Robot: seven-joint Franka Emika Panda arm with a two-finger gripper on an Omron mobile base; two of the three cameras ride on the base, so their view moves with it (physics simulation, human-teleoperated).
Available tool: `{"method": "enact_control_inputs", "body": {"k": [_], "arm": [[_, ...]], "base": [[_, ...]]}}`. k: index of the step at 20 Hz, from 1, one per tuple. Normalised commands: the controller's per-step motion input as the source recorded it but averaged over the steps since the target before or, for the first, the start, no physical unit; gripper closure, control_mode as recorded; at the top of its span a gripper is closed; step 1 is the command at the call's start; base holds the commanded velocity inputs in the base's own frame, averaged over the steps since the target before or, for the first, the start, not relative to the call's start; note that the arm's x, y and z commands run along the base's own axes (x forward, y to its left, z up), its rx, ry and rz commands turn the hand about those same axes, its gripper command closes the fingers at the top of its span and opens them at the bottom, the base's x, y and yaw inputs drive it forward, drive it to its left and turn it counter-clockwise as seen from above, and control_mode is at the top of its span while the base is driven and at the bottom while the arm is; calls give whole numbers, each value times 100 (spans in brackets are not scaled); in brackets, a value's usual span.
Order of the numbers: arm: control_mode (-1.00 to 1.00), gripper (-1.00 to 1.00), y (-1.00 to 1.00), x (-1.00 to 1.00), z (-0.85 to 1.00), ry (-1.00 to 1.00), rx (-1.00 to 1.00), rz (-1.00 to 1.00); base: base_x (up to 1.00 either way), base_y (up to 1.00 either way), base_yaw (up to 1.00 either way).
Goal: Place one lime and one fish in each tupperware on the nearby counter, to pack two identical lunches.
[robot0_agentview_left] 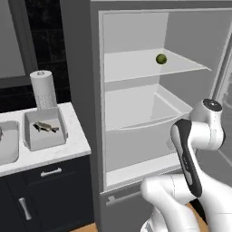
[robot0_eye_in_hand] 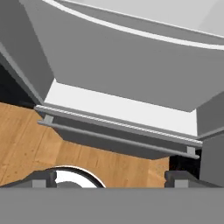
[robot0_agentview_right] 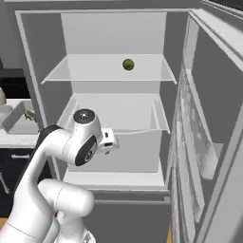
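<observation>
A green lime (robot0_agentview_left: 161,59) lies alone on the upper glass shelf of the open fridge (robot0_agentview_left: 136,118); in the right base view the lime (robot0_agentview_right: 128,64) is at mid-shelf. On the white counter (robot0_agentview_left: 72,145) left of the fridge stands a clear tupperware (robot0_agentview_left: 44,131) with a fish (robot0_agentview_left: 46,127) inside. My gripper (robot0_eye_in_hand: 111,179) is open, its dark fingertips (robot0_eye_in_hand: 43,178) wide apart with nothing between them. It hangs low in front of the fridge, well below the lime, and faces the bottom drawer and the wooden floor.
A paper towel roll (robot0_agentview_left: 43,88) stands behind the tupperware, and a second tupperware stands at the far left. The fridge door (robot0_agentview_right: 209,142) stands open on the right. Black cabinets (robot0_agentview_left: 50,195) sit under the counter.
</observation>
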Motion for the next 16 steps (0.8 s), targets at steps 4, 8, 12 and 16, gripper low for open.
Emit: {"method": "enact_control_inputs", "body": {"k": [4, 8, 12, 16], "arm": [[100, -100, 0, 0, 0, 0, 0, 0], [100, -100, 0, 0, 0, 0, 0, 0], [-100, -100, -1, -8, 91, -21, 0, -1], [-100, -100, 0, -31, 100, -50, 1, -6]], "base": [[76, -24, -11], [88, 0, 1], [0, 0, 0], [0, 0, 0]]}}
